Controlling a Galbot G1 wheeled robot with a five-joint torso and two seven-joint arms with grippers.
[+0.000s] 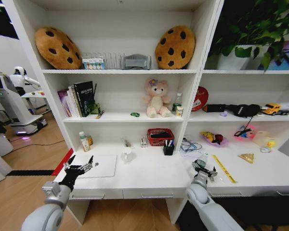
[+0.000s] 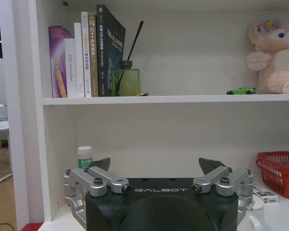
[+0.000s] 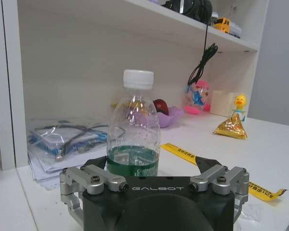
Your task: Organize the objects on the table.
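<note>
bottle standing upright on table between spread jaws of right gripper, clear thin plastic, mostly empty, judged light, crushable and slick; best taken low at green label; left gripper spread, idle above laptop.

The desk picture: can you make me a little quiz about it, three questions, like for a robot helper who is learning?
1. True or false: the right gripper has its fingers spread on either side of the clear bottle.
2. What lies on the table right beside that bottle?
A. a yellow ruler
B. a red basket
C. a green toy car
3. Fill in: the left gripper hovers open above the silver ______.

Key
1. True; the jaws are open, not yet closed on it.
2. A. The basket stands at the back of the table, the car on the shelf above.
3. laptop
</note>
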